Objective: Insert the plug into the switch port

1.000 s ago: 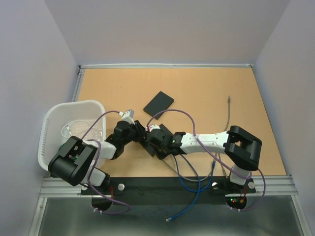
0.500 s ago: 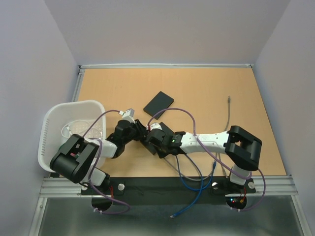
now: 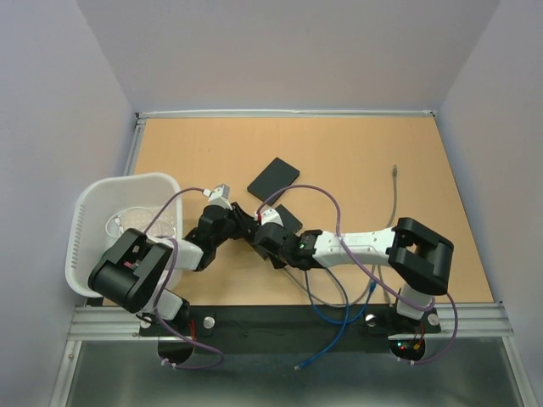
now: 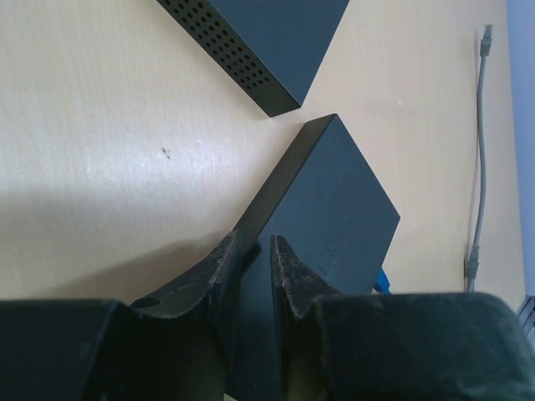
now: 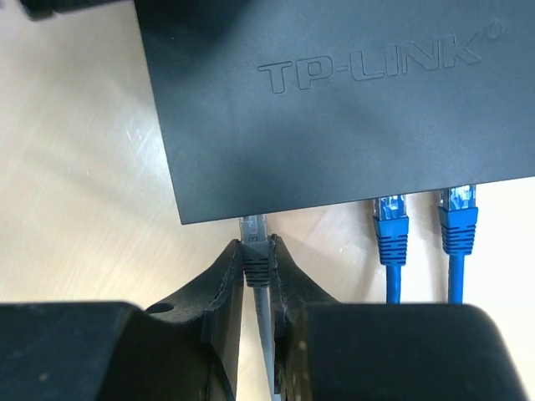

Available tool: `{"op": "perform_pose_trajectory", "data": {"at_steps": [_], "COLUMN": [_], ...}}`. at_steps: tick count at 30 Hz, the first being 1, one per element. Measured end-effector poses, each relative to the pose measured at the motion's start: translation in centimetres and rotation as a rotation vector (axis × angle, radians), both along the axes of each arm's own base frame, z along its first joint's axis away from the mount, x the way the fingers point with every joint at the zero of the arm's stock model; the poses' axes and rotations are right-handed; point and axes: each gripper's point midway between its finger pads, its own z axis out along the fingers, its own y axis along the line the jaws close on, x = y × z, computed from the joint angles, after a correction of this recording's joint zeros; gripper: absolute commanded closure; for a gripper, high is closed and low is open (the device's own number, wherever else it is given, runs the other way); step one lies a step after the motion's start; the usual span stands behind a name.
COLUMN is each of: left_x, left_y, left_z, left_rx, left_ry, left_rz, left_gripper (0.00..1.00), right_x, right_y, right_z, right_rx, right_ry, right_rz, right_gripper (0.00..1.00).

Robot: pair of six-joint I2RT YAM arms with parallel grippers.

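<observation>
Top view high, looking down on table (image 3: 424, 170), wrist views close, sharing switch (image 5: 334, 109)

The switch (image 5: 334, 100) hides its ports under the edge facing the grey plug (image 5: 253, 230), so how deep the plug sits cannot be told. Two blue cables (image 5: 390, 276) run down out of sight behind the right gripper. From above, the left gripper (image 3: 243, 222) and right gripper (image 3: 261, 231) cover most of the switch. The other black box (image 4: 276, 33) is cut off at the top.
</observation>
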Motion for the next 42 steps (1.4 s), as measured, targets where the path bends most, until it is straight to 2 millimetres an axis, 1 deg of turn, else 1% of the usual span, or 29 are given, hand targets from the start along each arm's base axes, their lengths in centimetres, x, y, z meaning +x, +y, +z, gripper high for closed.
{"op": "perform_pose_trajectory", "data": {"at_steps": [6,7,8,9,10,11,12,16,20,21,24,25,27,28,29,30,34,36,37,42], "left_x": [1.0,0.9,0.5,-0.5,-1.0,-1.0,-0.9,-1.0,-1.2,-1.4,-2.1,-2.1,-2.0,-2.1,-2.1,-2.1,-2.1,-2.1,-2.1,-2.8], "left_y": [0.2,-0.3,-1.0,-2.1,-3.0,-3.2,-3.2,-3.1,-3.0,-3.1,-3.4,-3.4,-3.4,-3.4,-3.4,-3.3,-3.1,-3.2,-3.2,-3.5], "left_z": [0.3,0.6,0.9,1.2,1.7,1.8,1.8,1.2,0.8,0.7,0.4,0.4,0.5,0.5,0.6,0.7,0.8,0.9,0.9,0.8], "left_rx": [0.005,-0.015,-0.041,-0.066,-0.084,-0.091,-0.095,-0.089,-0.087,-0.089,-0.091,-0.091,-0.093,-0.094,-0.095,-0.097,-0.097,-0.101,-0.102,-0.111], "left_ry": [-0.028,-0.027,-0.02,-0.019,-0.031,-0.031,-0.029,-0.007,0.005,0.012,0.031,0.03,0.027,0.025,0.022,0.02,0.013,0.014,0.013,0.032], "left_rz": [0.031,0.014,-0.018,-0.07,-0.107,-0.113,-0.112,-0.114,-0.117,-0.128,-0.154,-0.154,-0.154,-0.154,-0.155,-0.154,-0.145,-0.146,-0.148,-0.177], "left_gripper": [0.72,0.72,0.72,0.72,0.73,0.73,0.73,0.73,0.73,0.73,0.7,0.68,0.64,0.62,0.61,0.6,0.58,0.58,0.58,0.58], "right_x": [1.3,1.7,3.1,4.1,4.7,5.2,5.4,5.8,6.0,6.0,6.3,6.4,6.5,6.4,6.4,6.4,6.6,6.7,6.7,5.4], "right_y": [0.8,1.1,2.0,2.7,2.9,2.7,2.7,2.5,2.4,2.2,1.6,1.5,1.5,1.5,1.5,1.5,0.7,0.3,0.1,0.1], "right_z": [0.7,0.9,1.8,2.5,2.7,2.7,2.7,1.4,1.0,0.8,0.3,0.3,0.2,0.1,0.1,0.1,-0.1,0.0,0.0,0.9], "right_rx": [0.03,0.04,0.087,0.129,0.14,0.137,0.146,0.134,0.142,0.15,0.165,0.176,0.19,0.198,0.203,0.213,0.205,0.212,0.215,0.245], "right_ry": [-0.069,-0.086,-0.151,-0.186,-0.207,-0.229,-0.243,-0.267,-0.282,-0.284,-0.284,-0.286,-0.288,-0.289,-0.29,-0.29,-0.295,-0.292,-0.29,-0.281], "right_rz": [-0.014,-0.02,-0.048,-0.066,-0.073,-0.081,-0.084,-0.081,-0.092,-0.097,-0.119,-0.127,-0.134,-0.137,-0.139,-0.143,-0.162,-0.17,-0.173,-0.15], "right_gripper": [1.0,0.99,1.0,1.0,1.0,0.99,1.0,0.99,1.0,1.0,1.0,0.98,0.9,0.79,0.72,0.6,0.46,0.43,0.38,0.33]}}
